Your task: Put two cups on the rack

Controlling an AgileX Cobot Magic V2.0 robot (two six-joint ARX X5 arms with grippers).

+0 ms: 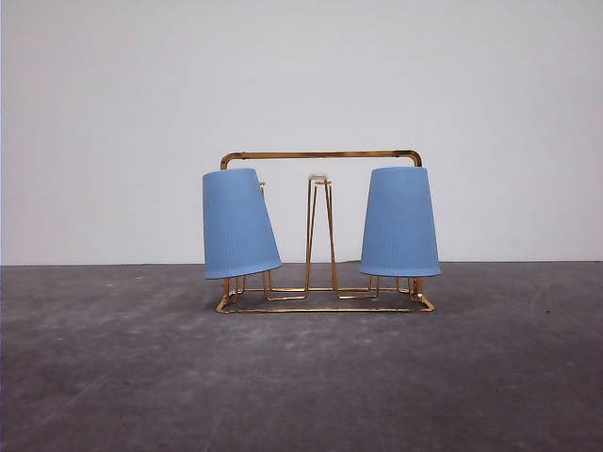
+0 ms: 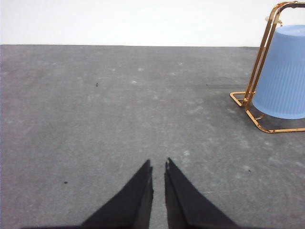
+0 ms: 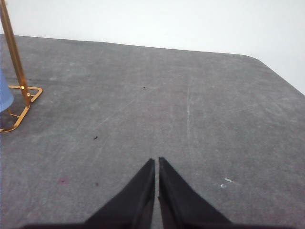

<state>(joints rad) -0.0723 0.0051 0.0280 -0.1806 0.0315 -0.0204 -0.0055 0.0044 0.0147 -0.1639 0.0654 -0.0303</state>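
1. A dark grey desk (image 1: 301, 377) with a matte, faintly mottled top spans the near part of the front view from left to right.
2. A plain white wall (image 1: 301, 75) rises behind the desk's far edge.
3. Pale scuffs and thin scratches (image 3: 188, 109) mark the grey top in the right wrist view.
4. Small dark specks (image 2: 97, 85) dot the top in the left wrist view.
5. The desk's far right corner (image 3: 259, 59) is rounded.
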